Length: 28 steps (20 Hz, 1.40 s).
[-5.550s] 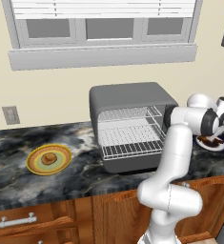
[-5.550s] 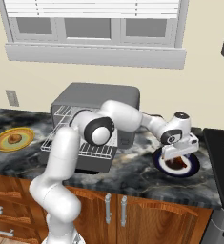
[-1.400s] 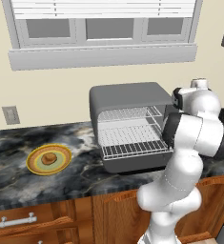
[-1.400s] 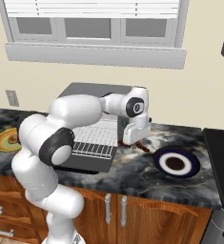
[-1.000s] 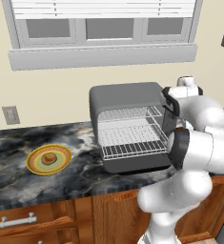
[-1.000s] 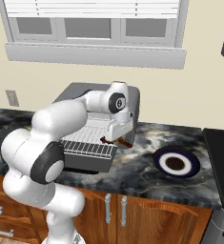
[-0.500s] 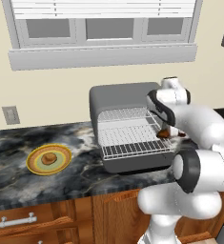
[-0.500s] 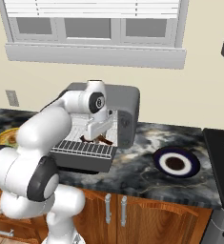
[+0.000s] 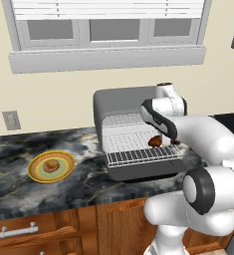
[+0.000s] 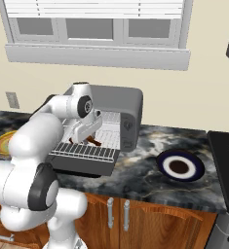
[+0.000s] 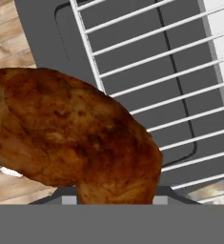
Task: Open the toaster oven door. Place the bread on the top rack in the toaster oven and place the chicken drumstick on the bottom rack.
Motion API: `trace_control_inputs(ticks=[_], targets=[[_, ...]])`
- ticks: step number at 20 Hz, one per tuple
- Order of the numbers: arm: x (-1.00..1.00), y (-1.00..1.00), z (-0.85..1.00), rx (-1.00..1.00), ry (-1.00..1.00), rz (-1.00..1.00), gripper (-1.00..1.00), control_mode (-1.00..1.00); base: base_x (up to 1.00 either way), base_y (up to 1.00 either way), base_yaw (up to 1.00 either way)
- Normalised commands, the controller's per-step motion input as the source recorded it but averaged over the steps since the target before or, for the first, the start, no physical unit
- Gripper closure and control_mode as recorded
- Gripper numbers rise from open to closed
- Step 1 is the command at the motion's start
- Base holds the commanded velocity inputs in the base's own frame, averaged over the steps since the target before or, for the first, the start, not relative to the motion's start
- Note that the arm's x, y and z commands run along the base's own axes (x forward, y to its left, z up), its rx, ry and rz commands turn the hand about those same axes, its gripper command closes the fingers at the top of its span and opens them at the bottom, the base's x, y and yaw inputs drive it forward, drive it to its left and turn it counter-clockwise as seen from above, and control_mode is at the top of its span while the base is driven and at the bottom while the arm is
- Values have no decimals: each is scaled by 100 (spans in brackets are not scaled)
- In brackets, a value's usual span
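A dark marbled table (image 9: 19, 184) is seen below a white-framed window (image 9: 106, 30), wooden cabinets (image 10: 150, 219) beneath. The toaster oven (image 9: 119, 102) sits with its door (image 9: 143, 169) dropped open. The chicken drumstick (image 9: 155, 141) is gripped in the tool (image 10: 85, 138) above the pulled-out rack (image 9: 138, 155). The bread (image 9: 51, 166) is left on a yellow plate (image 9: 36, 172), well left of the oven.

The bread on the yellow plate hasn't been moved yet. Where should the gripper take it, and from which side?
Probably from straight above, with the fingers closing across the middle of the bread. It is a small rounded bun lying flat at the centre of the plate, whose raised rim would likely block a low sideways approach. The gripper holds the drumstick over the oven's lower rack.
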Motion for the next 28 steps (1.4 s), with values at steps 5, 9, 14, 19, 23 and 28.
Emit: trace_control_inputs(ticks=[5,9,14,19,23,28], targets=[[23,41,-4,1,0,0,100,-100,0,0,0],[23,27,-3,7,0,3,100,-100,0,0,0],[18,33,-10,8,-3,4,100,-100,0,0,0],[4,31,-22,3,-14,4,100,-100,0,0,0],[16,18,-22,0,-20,0,100,-100,0,0,0],[21,7,-23,0,-16,0,100,-100,0,0,0]])
